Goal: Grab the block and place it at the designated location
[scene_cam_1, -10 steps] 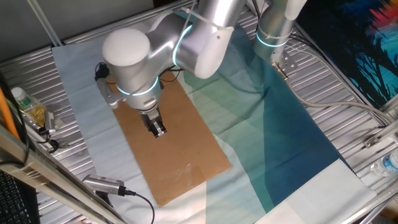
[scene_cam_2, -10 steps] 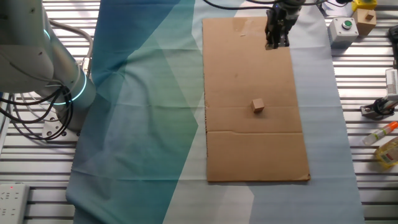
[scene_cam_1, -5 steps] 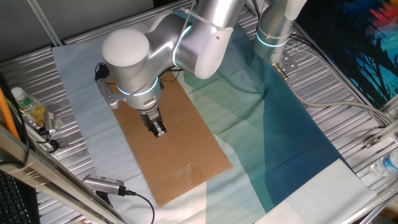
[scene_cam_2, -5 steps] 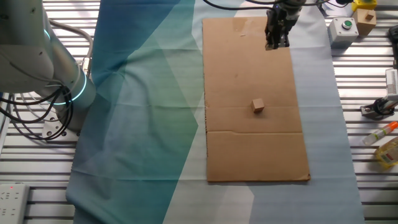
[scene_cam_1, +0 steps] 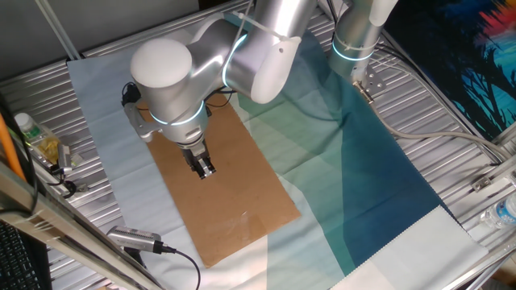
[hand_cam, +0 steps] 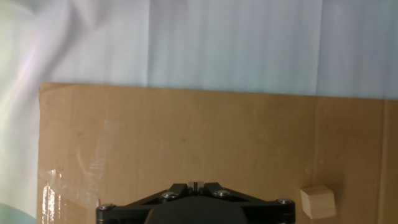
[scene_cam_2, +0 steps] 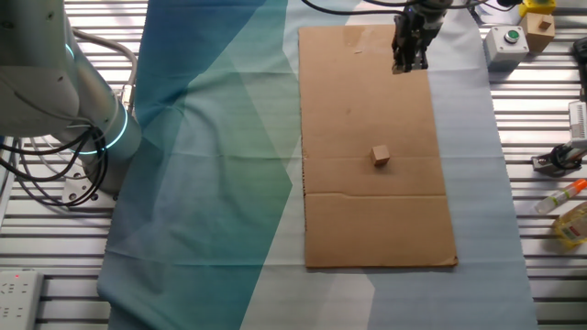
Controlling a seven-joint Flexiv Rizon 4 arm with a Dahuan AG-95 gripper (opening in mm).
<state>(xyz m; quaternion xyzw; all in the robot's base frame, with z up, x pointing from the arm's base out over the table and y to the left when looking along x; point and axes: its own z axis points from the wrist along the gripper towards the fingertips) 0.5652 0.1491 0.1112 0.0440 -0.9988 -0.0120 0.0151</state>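
The block (scene_cam_2: 381,156) is a small pale wooden cube resting on the brown cardboard sheet (scene_cam_2: 367,220), just above its crease. In the hand view the block (hand_cam: 318,202) lies at the lower right, well to the side of my fingers. A tiny dark dot (scene_cam_2: 348,112), faint, sits on the cardboard up and left of the block. My gripper (scene_cam_2: 408,64) hangs over the far right part of the sheet, apart from the block. It also shows in one fixed view (scene_cam_1: 204,168) and in the hand view (hand_cam: 195,184). Its fingers are together with nothing between them.
The cardboard (scene_cam_1: 234,201) lies on a blue-and-white cloth (scene_cam_2: 211,156) over a slatted metal table. A button box (scene_cam_2: 505,40), a second wooden block (scene_cam_2: 538,25), bottles and tools (scene_cam_2: 569,215) sit at the right. Clear tape (hand_cam: 68,186) is stuck on the middle of the cardboard's short end.
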